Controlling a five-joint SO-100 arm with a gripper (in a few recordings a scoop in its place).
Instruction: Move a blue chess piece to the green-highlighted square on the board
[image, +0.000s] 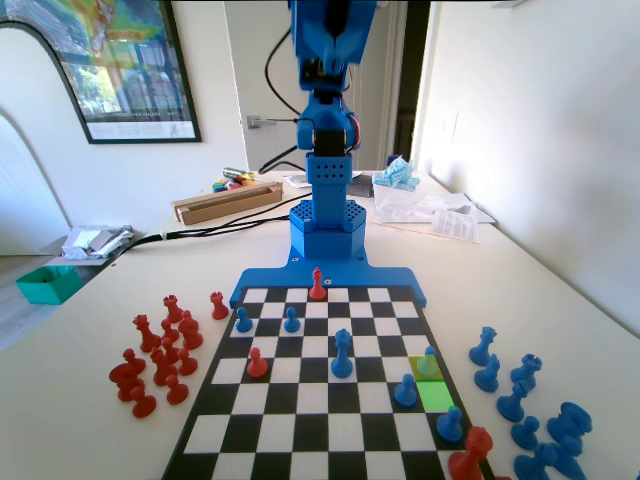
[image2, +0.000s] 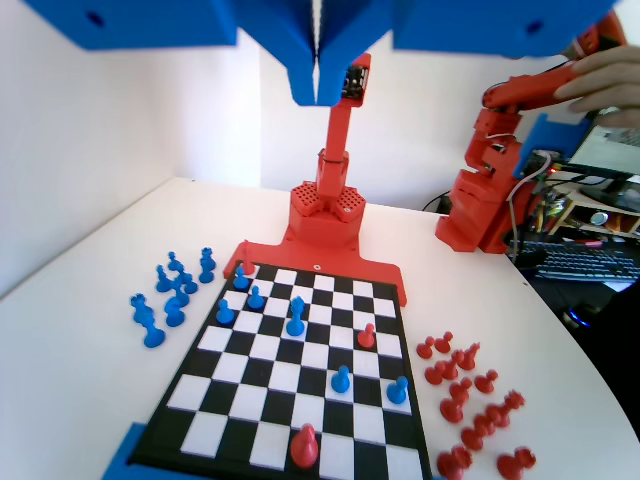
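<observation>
Gripper: in my wrist view the gripper (image2: 318, 85) hung high above the board, its two jaws pressed together with only a thin seam between them, clenched on nothing.
Arm: in the fixed view I saw the blue arm (image: 328, 120) upright at the far end of the board, its upper part cut off by the top edge.
Green-highlighted square: my fixed view showed the green-highlighted square (image: 436, 394) near the board's right edge, bare, with a yellow-olive square (image: 424, 367) just beyond it; the wrist view carried no such tint.
Blue chess piece: I saw the blue chess piece (image: 429, 360) standing on the yellow-olive square, next to the green one; I took it for the pawn at (image2: 226, 311) in the wrist view.
Board: the board (image: 240, 292) lay flat on the table (image: 90, 420).
Captured pieces: red pieces (image: 160, 350) clustered left of the board in the fixed view, blue pieces (image: 530, 410) on the right; in the wrist view the sides were swapped.
</observation>
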